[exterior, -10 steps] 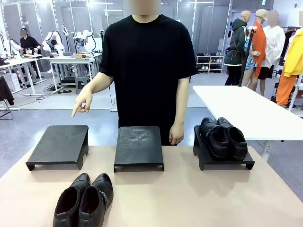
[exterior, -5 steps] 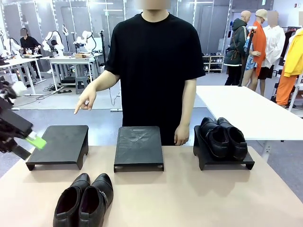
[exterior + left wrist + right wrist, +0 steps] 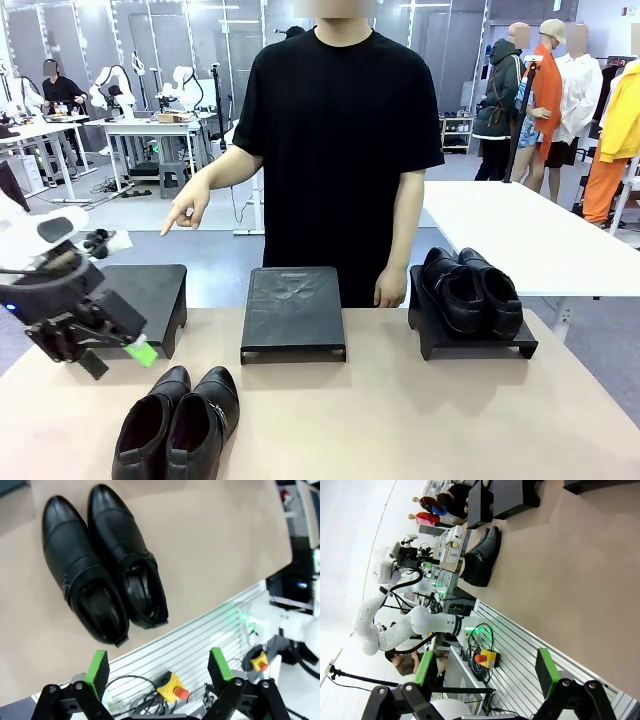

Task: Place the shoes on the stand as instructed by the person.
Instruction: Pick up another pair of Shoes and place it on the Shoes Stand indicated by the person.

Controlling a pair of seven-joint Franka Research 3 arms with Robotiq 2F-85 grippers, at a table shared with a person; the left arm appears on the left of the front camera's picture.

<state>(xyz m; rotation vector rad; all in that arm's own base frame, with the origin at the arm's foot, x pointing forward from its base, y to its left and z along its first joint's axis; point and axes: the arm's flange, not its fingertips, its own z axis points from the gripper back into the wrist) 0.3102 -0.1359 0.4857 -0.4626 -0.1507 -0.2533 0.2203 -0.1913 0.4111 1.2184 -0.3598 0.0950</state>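
black leather shoes are set side by side at the near edge of the table, not yet lifted. the left gripper is still moving toward them, fingers spread and empty; the right gripper is likewise spread and empty. farther back, the left stand seems pointed at by the person's hand. approach is judged in hand; next, the pair must be straddled and clamped.

Legible text, labels, brands, numbers, signs: none can be read. No marking is made out on the shoes, the black stands or the tan table.
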